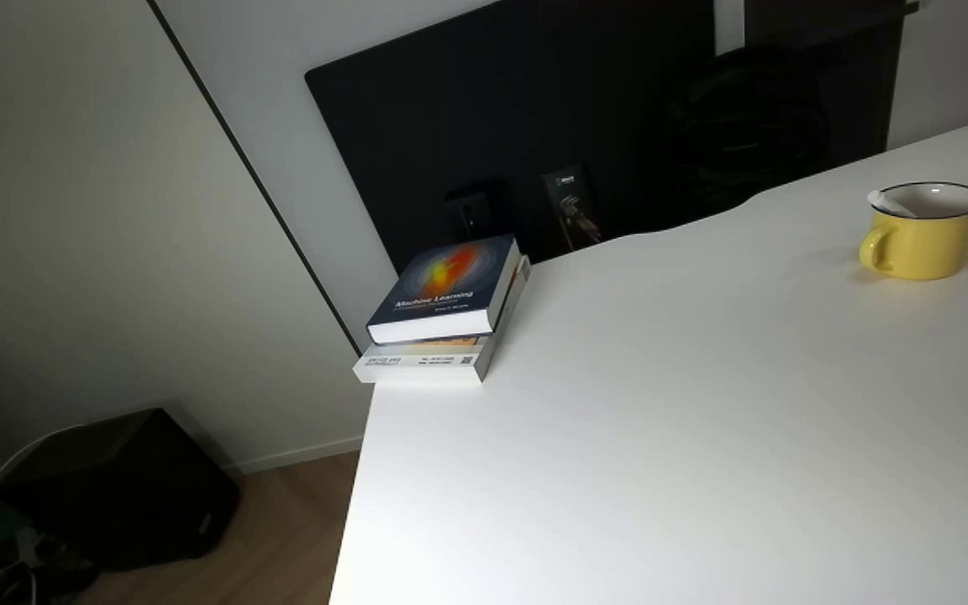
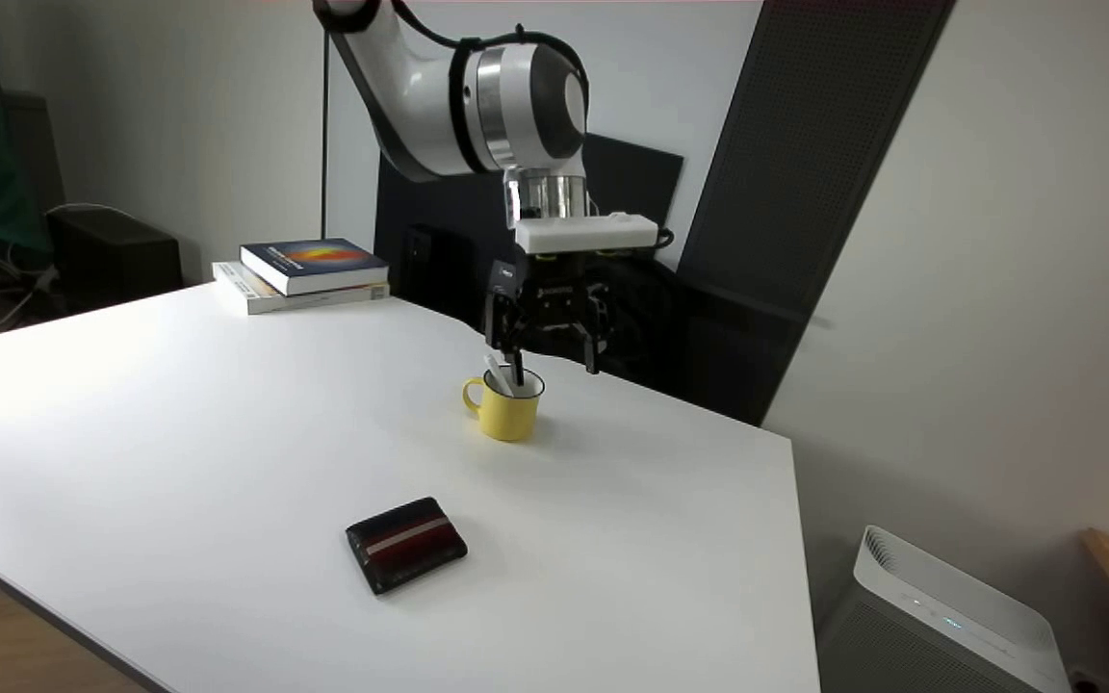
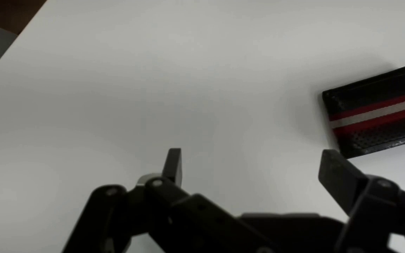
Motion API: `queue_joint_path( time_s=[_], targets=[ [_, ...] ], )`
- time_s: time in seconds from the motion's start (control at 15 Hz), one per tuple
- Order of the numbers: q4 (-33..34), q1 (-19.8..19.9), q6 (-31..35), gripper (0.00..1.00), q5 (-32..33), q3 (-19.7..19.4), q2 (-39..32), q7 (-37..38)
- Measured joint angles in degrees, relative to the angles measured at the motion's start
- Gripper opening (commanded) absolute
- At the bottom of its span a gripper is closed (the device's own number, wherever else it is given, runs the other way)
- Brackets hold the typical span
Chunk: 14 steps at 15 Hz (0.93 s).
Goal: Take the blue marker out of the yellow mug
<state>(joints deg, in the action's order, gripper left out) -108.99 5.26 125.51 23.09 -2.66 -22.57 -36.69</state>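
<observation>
The yellow mug point(image 1: 925, 248) stands upright on the white table; it also shows in an exterior view point(image 2: 506, 419). The blue marker point(image 1: 889, 203) leans inside it, its white end sticking out over the rim on the handle side; this shows in an exterior view too point(image 2: 495, 372). Its dark blue end is hidden. My gripper point(image 2: 555, 375) is open and empty, pointing down. In that view one finger overlaps the mug's opening, but I cannot tell the depth. In the wrist view my gripper point(image 3: 251, 154) has only tabletop between its fingers; mug and marker are out of view there.
A dark wallet point(image 2: 407, 544) with a striped band lies on the table; the wrist view shows it point(image 3: 374, 112) beyond the right finger. Stacked books point(image 1: 442, 294) lie at a table edge. A white appliance point(image 2: 949, 616) stands beside the table.
</observation>
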Motion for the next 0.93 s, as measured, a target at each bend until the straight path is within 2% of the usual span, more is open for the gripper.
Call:
queue_joint_path(
  time_s=[0.27, 0.53, 0.93],
  targets=[
    [8.72, -0.91, -0.06, 1.0, 1.49, 0.52, -8.87, -1.49],
    [17.09, -3.91, 0.0, 1.0, 3.39, 1.59, -16.01, -2.04],
    [24.09, -8.93, -0.03, 1.0, 5.94, 2.02, -21.52, -2.81]
  ],
)
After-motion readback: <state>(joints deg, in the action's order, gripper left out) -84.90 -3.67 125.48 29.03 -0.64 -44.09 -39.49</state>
